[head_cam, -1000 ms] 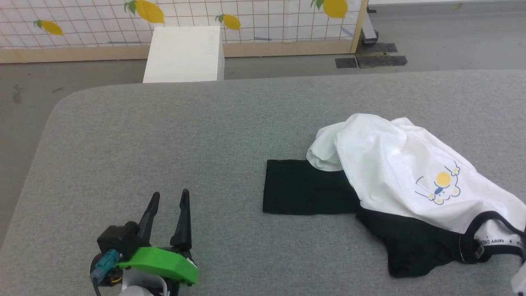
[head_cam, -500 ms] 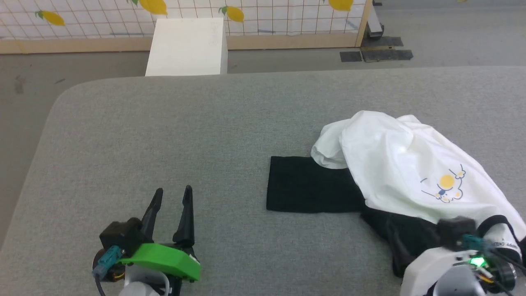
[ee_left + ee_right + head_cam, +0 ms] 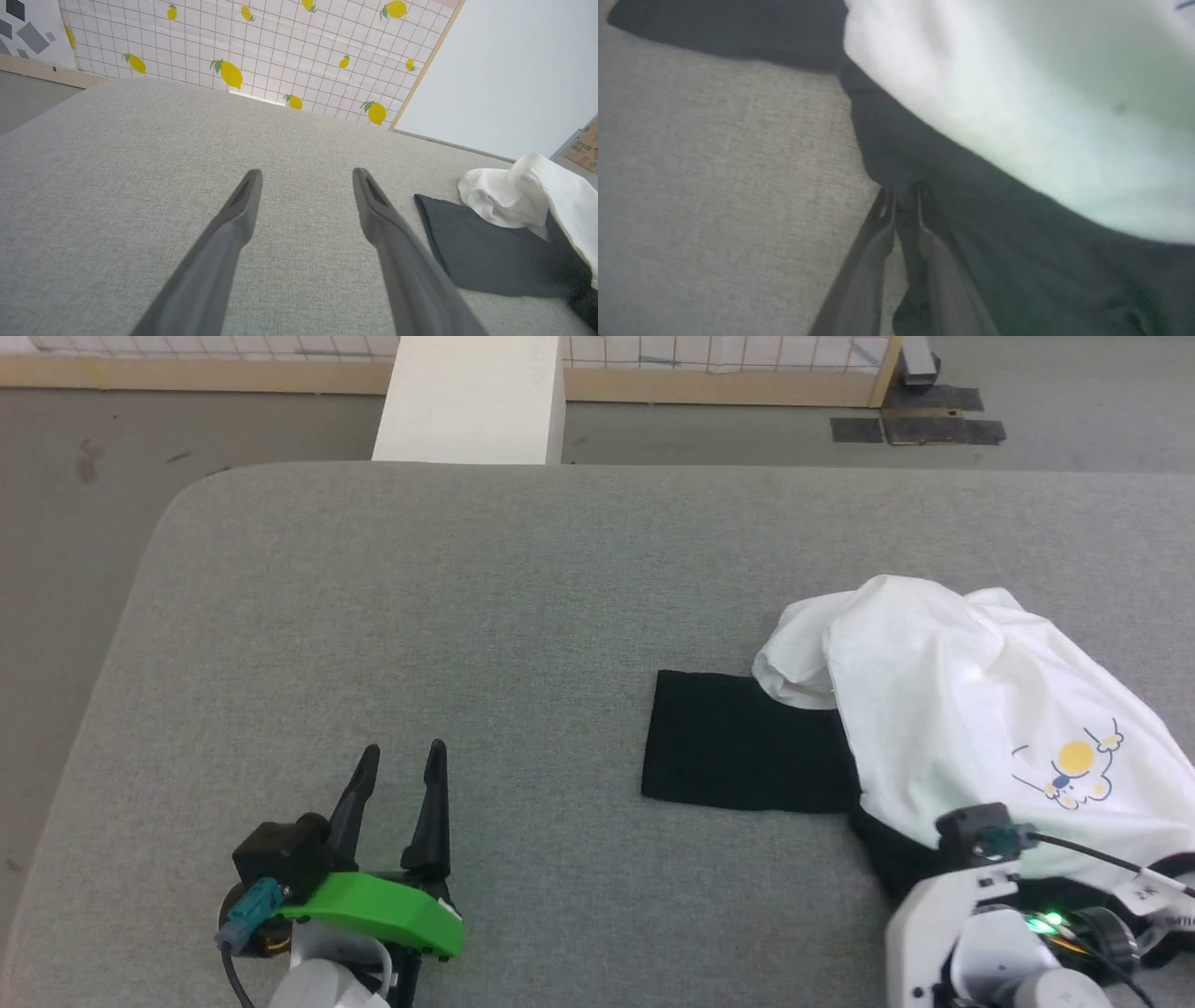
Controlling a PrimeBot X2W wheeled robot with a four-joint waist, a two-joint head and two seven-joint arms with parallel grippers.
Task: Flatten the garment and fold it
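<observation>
Garment (image 3: 943,709) bunched on surface (image 3: 467,597).
We see right tool (image 3: 903,195) pinching its black edge; left tool (image 3: 404,749) spread wide, empty.

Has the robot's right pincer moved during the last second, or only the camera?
Yes. The right pincer has come forward from the lower right corner onto the white T-shirt with black sleeves and now pinches its black shoulder cloth.

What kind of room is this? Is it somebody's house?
Probably a robot test room, not a house. There is a big grey padded table, a lemon-patterned screen standing like a partition, and a bare grey floor.
</observation>
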